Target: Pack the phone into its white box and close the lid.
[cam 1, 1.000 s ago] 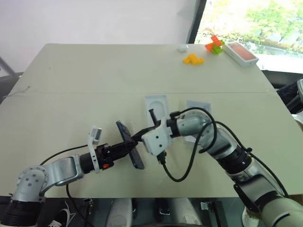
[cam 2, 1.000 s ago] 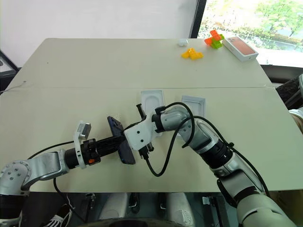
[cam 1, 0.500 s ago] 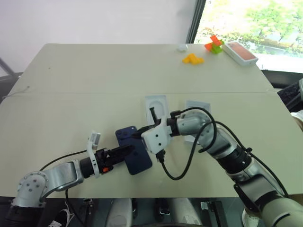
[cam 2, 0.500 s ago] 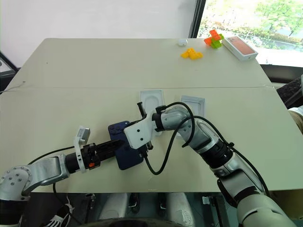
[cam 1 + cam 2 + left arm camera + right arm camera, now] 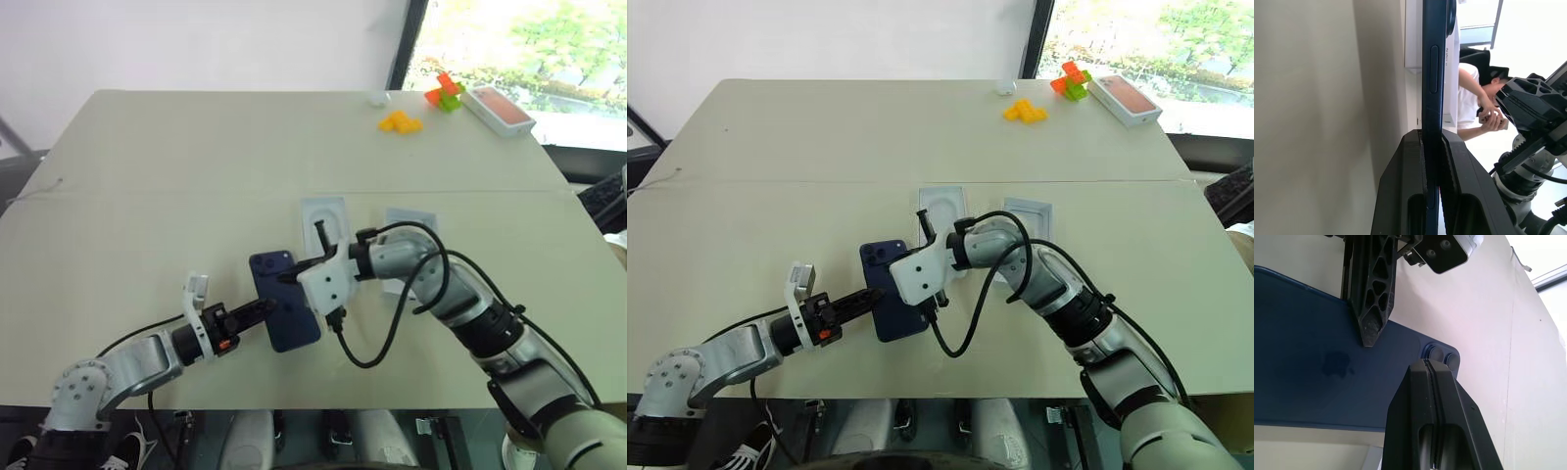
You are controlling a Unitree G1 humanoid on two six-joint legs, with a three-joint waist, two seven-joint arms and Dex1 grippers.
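The dark navy phone (image 5: 285, 300) is held flat, glossy back up, just above the table (image 5: 147, 225), its camera cluster at the far left corner. My left gripper (image 5: 263, 307) is shut on its near left edge, and the left wrist view shows the phone (image 5: 1433, 58) edge-on between the fingers. My right gripper (image 5: 286, 277) is shut with nothing between its fingers, the tips over the phone's far right part (image 5: 1312, 372). A shallow white cardboard piece (image 5: 411, 221) lies behind my right arm, and I cannot tell whether it is the white box or the lid.
A thin white tray with an oval recess (image 5: 323, 216) lies just beyond the phone. At the far right corner are a box with a red-orange top (image 5: 499, 108), orange and green bricks (image 5: 444, 92) and yellow bricks (image 5: 400, 122). A person (image 5: 1471, 100) shows beyond the table.
The phone has turned from standing on edge to lying flat, back up. My left gripper's fingers, open before, have shut on its edge. My right gripper has stayed shut.
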